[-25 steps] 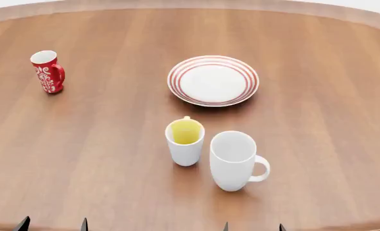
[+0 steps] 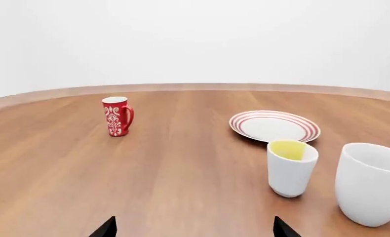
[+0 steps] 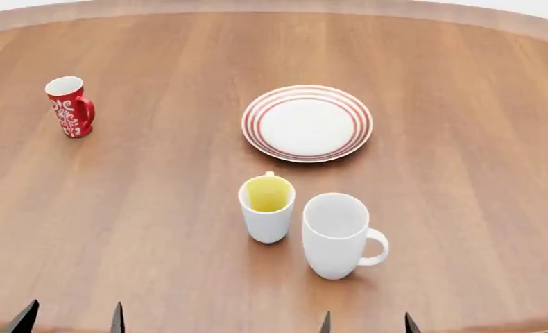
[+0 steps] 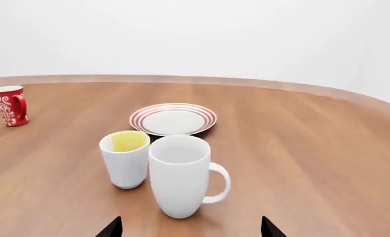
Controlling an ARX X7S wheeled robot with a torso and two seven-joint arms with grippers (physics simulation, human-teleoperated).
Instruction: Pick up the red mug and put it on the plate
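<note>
Since half a second earlier, everything in the head view had slid slightly toward the bottom of the picture, and the dark fingertips at the lower edge stood a little taller; nothing on the surface had changed place relative to its neighbours.

The left tool [image 3: 71, 320] showed only as two dark fingertips spread well apart at the near edge of the surface, with nothing between them. The right tool [image 3: 367, 323] was the same: two tips set wide, holding nothing. Both hung low at the near rim, well apart from every object.

Nearest the right tool stood the large plain white mug [image 3: 337, 236], upright, its handle turned to the robot's right. Just beside it on the left, a little farther away, stood the white mug with yellow inside [image 3: 266, 207], also upright; the two were close, but a thin gap showed between them in the left wrist view.

Beyond these lay the plate [image 3: 307, 123], flat on the brown wooden surface [image 3: 163, 208], bare of anything.

The red mug [image 3: 71, 107] stood upright far off to the left, well apart from the plate and from both tools, its handle toward the robot's right.
</note>
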